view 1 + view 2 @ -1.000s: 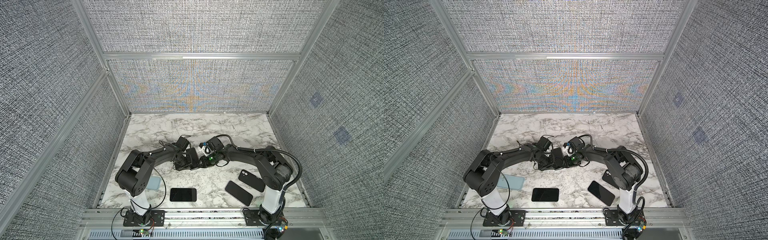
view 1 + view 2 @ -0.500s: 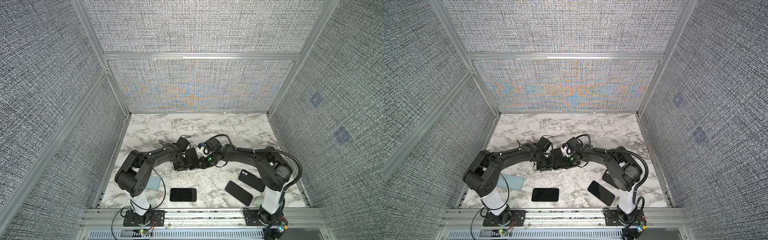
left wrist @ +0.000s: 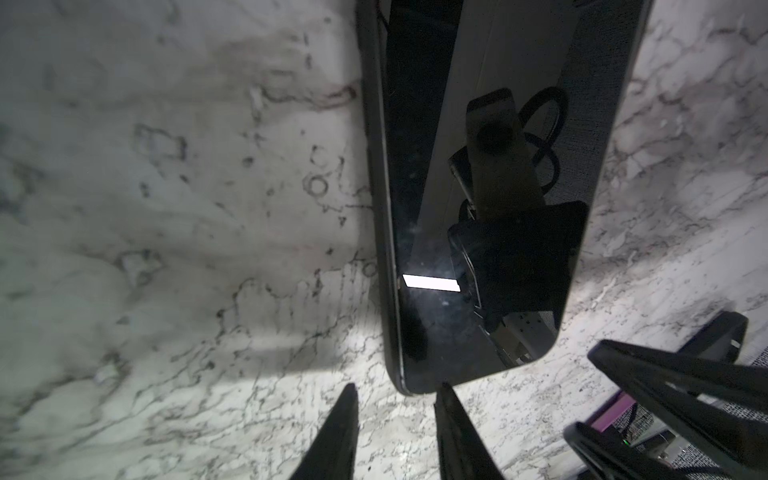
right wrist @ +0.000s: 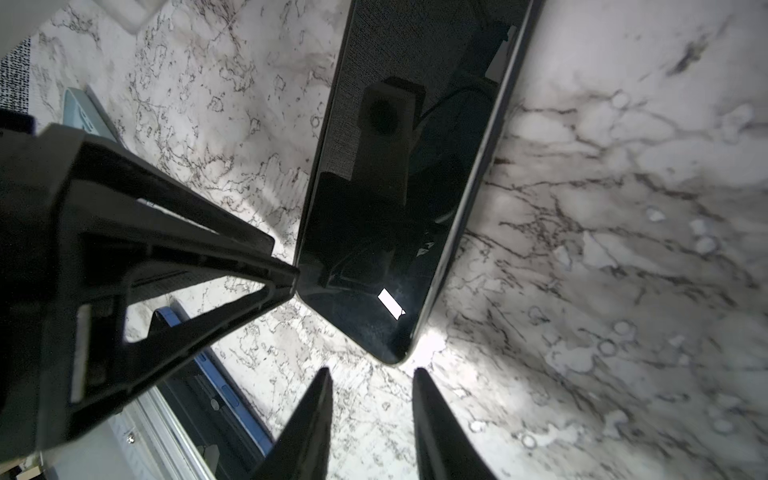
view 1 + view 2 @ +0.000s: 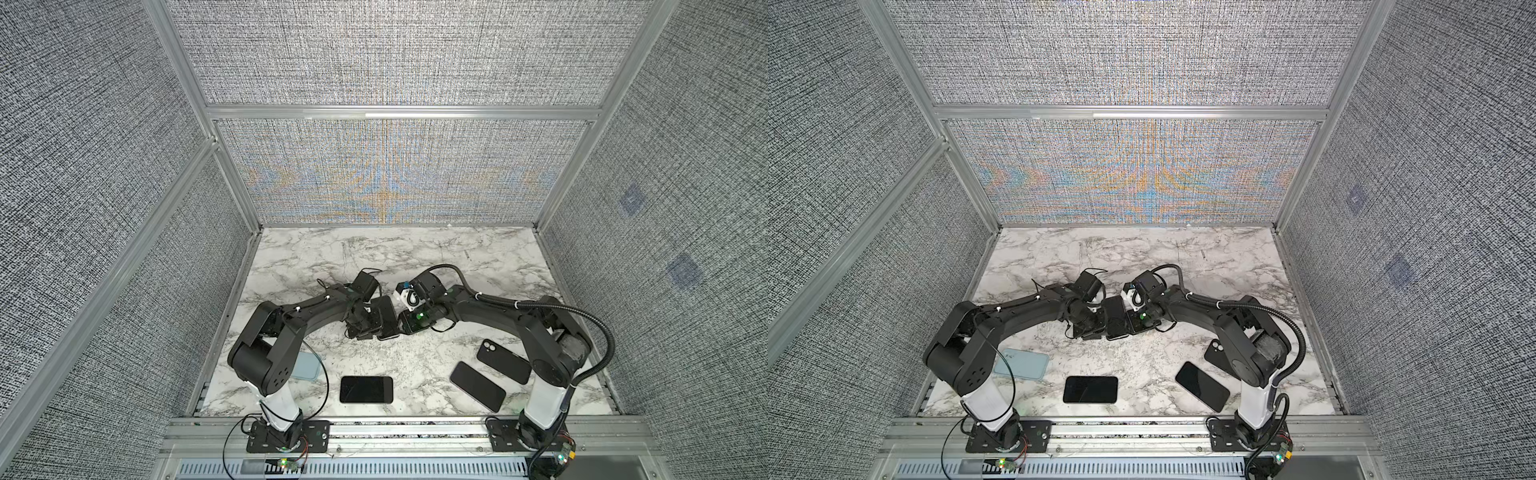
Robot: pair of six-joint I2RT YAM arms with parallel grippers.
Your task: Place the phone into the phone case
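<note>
Left wrist view shows the left gripper (image 3: 398, 386) newly unclenched and empty, the phone (image 3: 478, 187) lying flat just beyond it, the right gripper (image 4: 372, 372) also loose beside the phone: likely a regrasp.

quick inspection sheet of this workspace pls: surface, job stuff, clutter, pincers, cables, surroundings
surface: marble tabletop, white with grey veins
job's things: phone flat, screen up, between the pincers; cannot tell if a case is round it; light blue case by the left arm's base
clutter: front phone, screen up; dark phone on the right; black phone or case, camera side up
grippers: left pincer open, empty; right pincer open, empty
cables: ribbed hose on the right arm; thin wire by the left base
surroundings: grey woven wall panels, aluminium frame
</note>
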